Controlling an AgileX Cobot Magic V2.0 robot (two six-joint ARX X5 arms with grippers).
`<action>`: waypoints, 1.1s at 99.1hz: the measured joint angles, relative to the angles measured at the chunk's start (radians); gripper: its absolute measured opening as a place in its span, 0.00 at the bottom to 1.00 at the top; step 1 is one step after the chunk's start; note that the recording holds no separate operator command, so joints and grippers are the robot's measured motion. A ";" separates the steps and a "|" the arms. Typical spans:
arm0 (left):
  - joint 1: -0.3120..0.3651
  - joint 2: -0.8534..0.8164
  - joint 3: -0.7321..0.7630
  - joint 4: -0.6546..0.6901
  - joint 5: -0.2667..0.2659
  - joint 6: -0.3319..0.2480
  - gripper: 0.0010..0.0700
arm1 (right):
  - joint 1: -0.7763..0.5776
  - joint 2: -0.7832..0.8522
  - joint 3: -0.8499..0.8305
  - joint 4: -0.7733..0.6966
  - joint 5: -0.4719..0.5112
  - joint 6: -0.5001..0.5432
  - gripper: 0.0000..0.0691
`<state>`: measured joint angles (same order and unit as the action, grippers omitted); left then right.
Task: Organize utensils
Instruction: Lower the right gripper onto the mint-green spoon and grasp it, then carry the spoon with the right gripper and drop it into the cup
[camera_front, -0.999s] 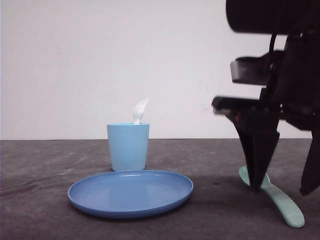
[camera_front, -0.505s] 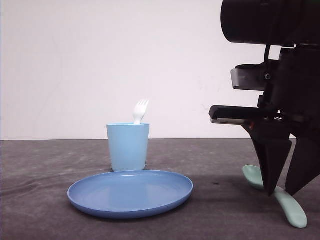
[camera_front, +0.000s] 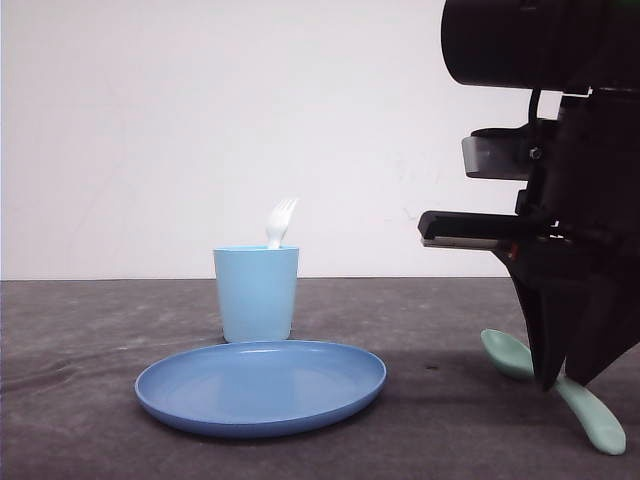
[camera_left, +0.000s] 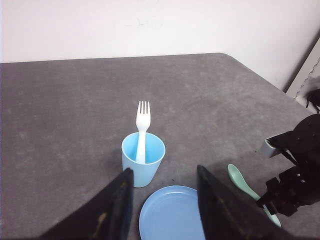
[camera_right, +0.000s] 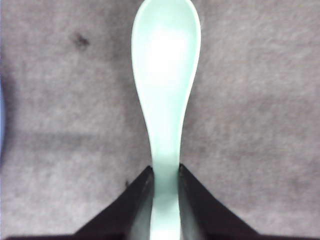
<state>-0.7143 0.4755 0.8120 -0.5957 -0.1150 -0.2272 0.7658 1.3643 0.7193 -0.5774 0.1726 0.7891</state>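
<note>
The right tool (camera_front: 562, 382) is down on the gray surface (camera_front: 80, 340), and its two fingers squeeze the neck of the green spoon (camera_right: 165, 90). The spoon lies flat on the surface, off to the right of the blue plate (camera_front: 260, 386). The white fork (camera_left: 142, 127) stands in the light blue cup (camera_left: 143, 159), just behind the plate. The left tool (camera_left: 164, 210) hangs above the plate, spread wide, holding nothing.
</note>
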 joint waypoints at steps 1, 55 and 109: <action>0.000 0.000 0.000 0.000 0.002 -0.001 0.32 | 0.000 0.000 0.001 -0.002 0.001 0.000 0.10; 0.000 0.000 0.000 0.000 0.007 -0.022 0.32 | 0.066 -0.064 0.315 0.254 0.099 -0.275 0.10; 0.000 0.000 0.000 0.000 0.007 -0.024 0.32 | 0.117 0.296 0.314 0.850 0.101 -0.518 0.10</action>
<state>-0.7143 0.4755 0.8124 -0.5957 -0.1081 -0.2516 0.8833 1.6600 1.0336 0.2729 0.2741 0.2710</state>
